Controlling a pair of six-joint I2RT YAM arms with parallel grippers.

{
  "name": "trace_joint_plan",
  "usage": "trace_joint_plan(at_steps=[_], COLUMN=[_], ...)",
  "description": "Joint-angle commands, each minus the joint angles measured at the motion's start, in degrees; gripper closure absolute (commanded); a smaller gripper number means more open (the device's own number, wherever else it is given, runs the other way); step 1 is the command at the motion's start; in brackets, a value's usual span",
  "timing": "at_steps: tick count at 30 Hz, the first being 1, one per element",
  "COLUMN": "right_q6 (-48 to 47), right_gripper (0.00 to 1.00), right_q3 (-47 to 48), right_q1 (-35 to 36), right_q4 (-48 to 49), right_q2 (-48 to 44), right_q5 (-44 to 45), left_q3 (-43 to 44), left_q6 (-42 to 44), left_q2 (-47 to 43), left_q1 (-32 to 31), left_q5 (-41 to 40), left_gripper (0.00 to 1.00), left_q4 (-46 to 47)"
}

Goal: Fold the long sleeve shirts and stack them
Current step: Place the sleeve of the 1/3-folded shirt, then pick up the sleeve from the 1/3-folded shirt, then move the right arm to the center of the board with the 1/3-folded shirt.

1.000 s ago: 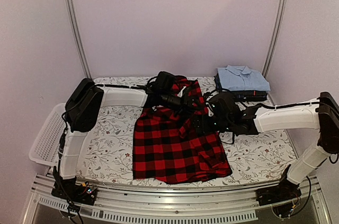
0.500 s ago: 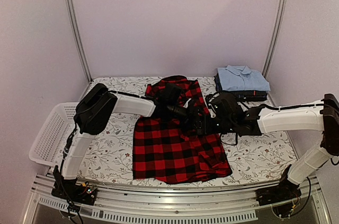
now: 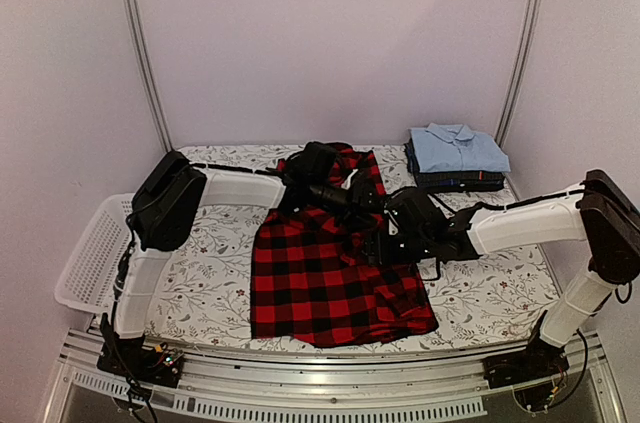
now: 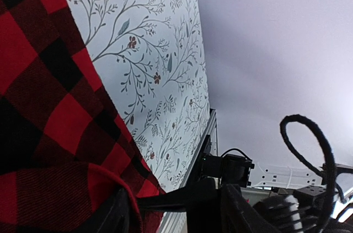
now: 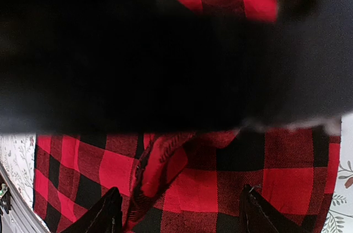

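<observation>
The mesh basket (image 3: 82, 278) sits against the left edge of the worktop (image 3: 205, 278), toward the near left corner. My left arm crosses above its far rim, and the part of its inside that I can see shows bare white mesh.

The worktop is covered by a white cloth printed with grey-blue sprigs and small red flowers. The check shirt (image 3: 320, 288), red and black, lies across the middle. Its lower end reaches the near edge and its rumpled upper end points toward the far edge. In the far right corner a folded blue shirt (image 3: 455, 150) with a collar rests on top of folded dark shirts (image 3: 462, 181).

My left hand (image 4: 177, 202) is over the upper part of the check shirt. Its fingers are spread, and a fold of the fabric curls against one of them. My right hand (image 5: 181, 200) hangs just beside it over the shirt's middle, fingers also spread, with a ridge of fabric rising between them. A blurred black shape (image 5: 165, 51) fills the top of the right wrist view; I cannot tell what it is.

A pale lilac wall (image 3: 330, 43) stands behind the worktop. Two metal poles (image 3: 140, 43) rise from the far corners, and a metal rail (image 3: 320, 383) runs along the near edge.
</observation>
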Motion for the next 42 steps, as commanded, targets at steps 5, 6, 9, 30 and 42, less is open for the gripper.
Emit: trace_joint_plan(at_steps=[5, 6, 9, 30, 42], right_q6=[2.92, 3.15, 3.64, -9.13, -15.24], right_gripper=[0.35, 0.36, 0.4, 1.0, 1.0], right_q3=[2.77, 3.07, 4.08, 26.49, 27.28], right_q1=[0.67, 0.67, 0.68, -4.31, -7.78], right_q4=[3.43, 3.42, 3.44, -12.35, -16.2], right_q2=[4.72, 5.07, 6.08, 8.73, 16.14], right_q5=[-2.69, -2.35, -1.16, 2.72, 0.72], left_q3=[-0.09, -0.66, -2.59, -41.81, -60.17], left_q6=[3.47, 3.87, 4.73, 19.35, 16.88], left_q2=[-4.67, -5.43, -7.61, -42.46, -58.11], left_q1=[2.38, 2.74, 4.01, 13.96, 12.41], left_q5=[0.03, -0.22, -0.52, -19.2, -25.67], left_gripper=[0.44, 0.44, 0.44, 0.45, 0.5], left_q4=[-2.0, -2.12, -2.46, -17.59, -24.32])
